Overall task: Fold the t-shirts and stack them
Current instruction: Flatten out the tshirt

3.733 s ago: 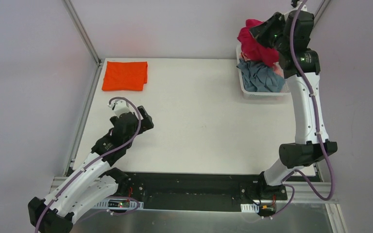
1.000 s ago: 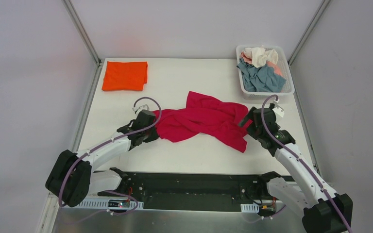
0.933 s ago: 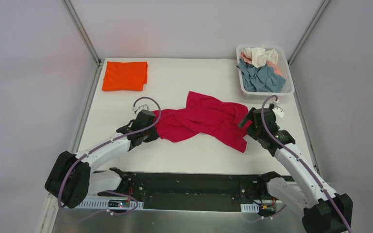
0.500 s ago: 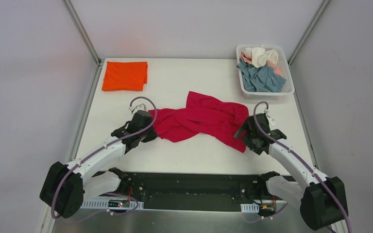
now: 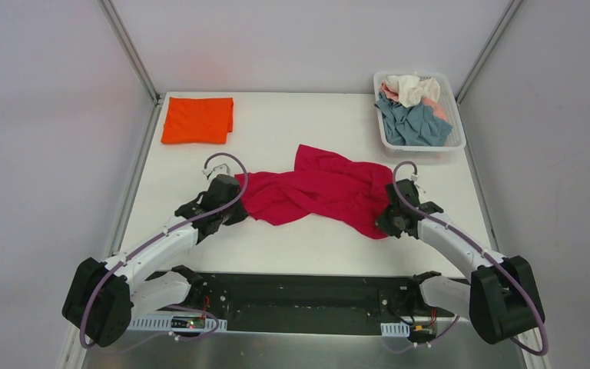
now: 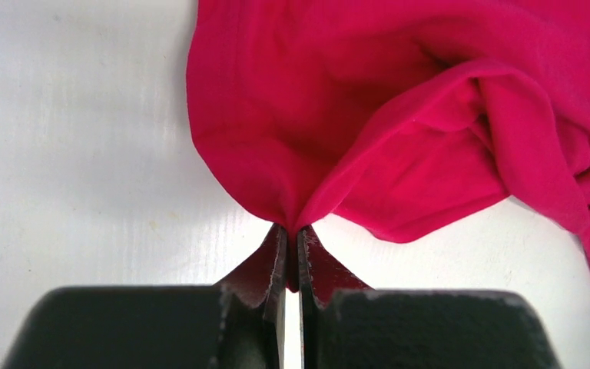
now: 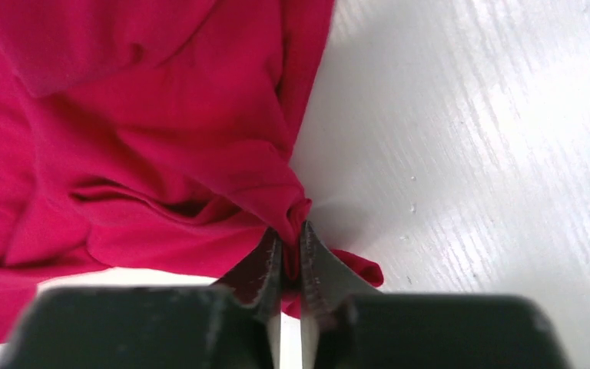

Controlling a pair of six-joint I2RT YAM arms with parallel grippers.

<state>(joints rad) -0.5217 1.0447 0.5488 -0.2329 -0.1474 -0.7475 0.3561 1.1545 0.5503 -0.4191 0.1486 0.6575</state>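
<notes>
A crimson red t-shirt (image 5: 315,191) lies crumpled across the middle of the table, also filling the left wrist view (image 6: 399,115) and the right wrist view (image 7: 146,138). My left gripper (image 5: 234,209) is shut on the shirt's left edge; cloth is pinched between its fingertips (image 6: 292,231). At the shirt's right lower corner my right gripper (image 5: 390,219) is shut on a bunched fold (image 7: 290,231). A bright orange t-shirt (image 5: 197,119) lies folded at the far left corner. Grey-blue (image 5: 412,123), cream (image 5: 411,86) and pale pink t-shirts sit in the basket.
The white slatted basket (image 5: 456,131) stands at the far right corner of the white table (image 5: 292,123). Metal frame posts rise at the back corners. Black mounting rail (image 5: 299,300) runs along the near edge between the arm bases.
My right gripper moved left and down onto the red shirt's right corner and closed on it. The left gripper kept its grip and shifted slightly left, drawing the cloth with it.
</notes>
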